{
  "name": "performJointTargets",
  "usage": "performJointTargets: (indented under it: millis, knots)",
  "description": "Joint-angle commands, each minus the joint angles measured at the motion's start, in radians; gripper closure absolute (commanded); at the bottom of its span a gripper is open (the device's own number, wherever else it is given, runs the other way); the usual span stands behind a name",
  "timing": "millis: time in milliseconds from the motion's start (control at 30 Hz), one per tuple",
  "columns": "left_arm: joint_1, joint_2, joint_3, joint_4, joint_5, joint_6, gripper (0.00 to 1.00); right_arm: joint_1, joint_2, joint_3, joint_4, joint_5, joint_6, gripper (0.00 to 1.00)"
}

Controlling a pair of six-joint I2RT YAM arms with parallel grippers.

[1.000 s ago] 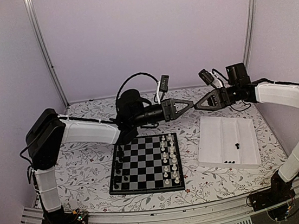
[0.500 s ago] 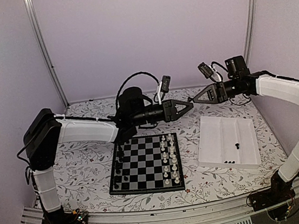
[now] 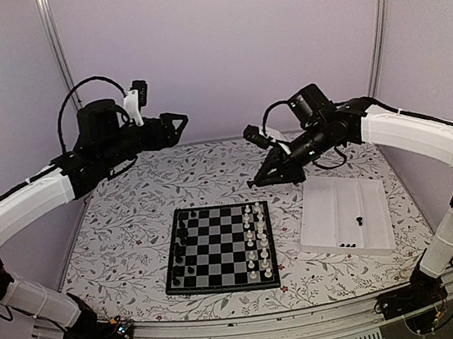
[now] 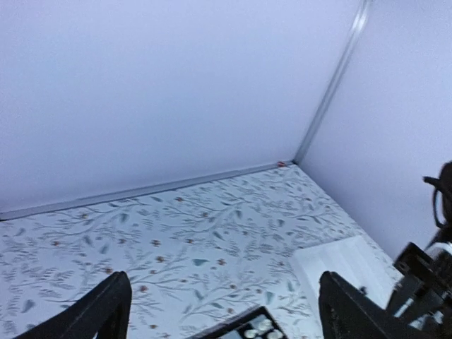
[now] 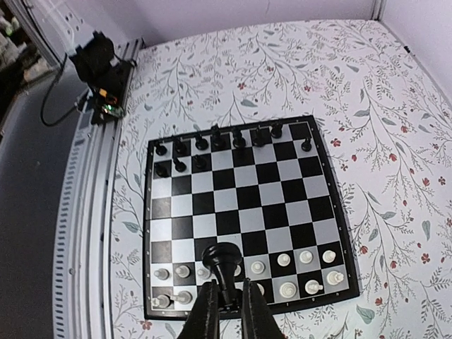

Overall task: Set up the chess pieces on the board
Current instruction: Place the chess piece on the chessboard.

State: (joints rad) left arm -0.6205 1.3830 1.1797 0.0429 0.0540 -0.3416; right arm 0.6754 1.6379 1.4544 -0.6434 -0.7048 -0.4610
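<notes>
With a black piece (image 5: 224,263) pinched in my right gripper (image 5: 226,296) near the board (image 5: 240,201), left gripper (image 4: 224,311) agape, I must next lower it onto its square.

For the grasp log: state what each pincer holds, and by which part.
The right pincer grips a black chess piece by its upper end, wide base sticking out. The left pincer is open, empty.

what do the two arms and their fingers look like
Both match: the left arm and right arm wear white sleeves between black joints. The left gripper and right gripper are black triangular frames with slim black fingers. Black cables loop over each wrist.
</notes>
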Motion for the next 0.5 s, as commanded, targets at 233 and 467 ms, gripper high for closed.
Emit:
performJointTargets:
  millis: [233, 467]
  knots:
    - [0.127, -0.292, -0.321, 0.072, -0.272, 0.186, 0.02, 0.244, 0.323, 0.246, -0.190, 0.439, -0.186, 0.96]
    - [0.140, -0.244, -0.263, -0.006, -0.193, 0.223, 0.11, 0.332, 0.512, 0.388, -0.265, 0.575, -0.210, 0.96]
